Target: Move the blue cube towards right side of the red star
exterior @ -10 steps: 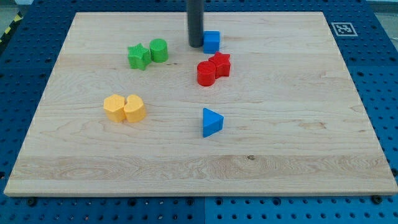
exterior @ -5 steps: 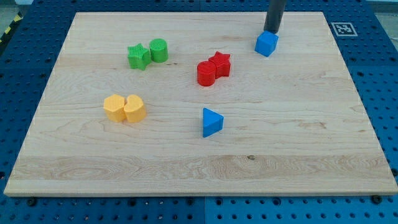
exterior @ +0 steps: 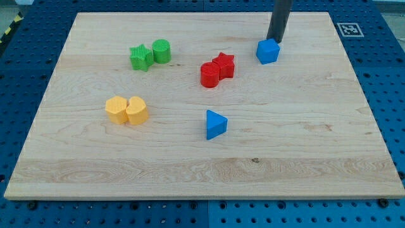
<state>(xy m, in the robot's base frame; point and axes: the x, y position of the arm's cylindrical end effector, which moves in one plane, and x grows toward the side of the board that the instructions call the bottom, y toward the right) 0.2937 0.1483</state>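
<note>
The blue cube sits on the wooden board right of the red star, with a gap between them and slightly higher in the view. My tip stands just above and right of the blue cube, touching or nearly touching its upper edge. A red cylinder rests against the red star's lower left side.
A green star and green cylinder sit at the upper left. Two yellow blocks lie at the left. A blue triangular block lies near the middle. A marker tag is at the board's upper right corner.
The blue cube went from above the red star to its right, then slid slightly down and left. My tip moved from the cube's left side to its upper right.
</note>
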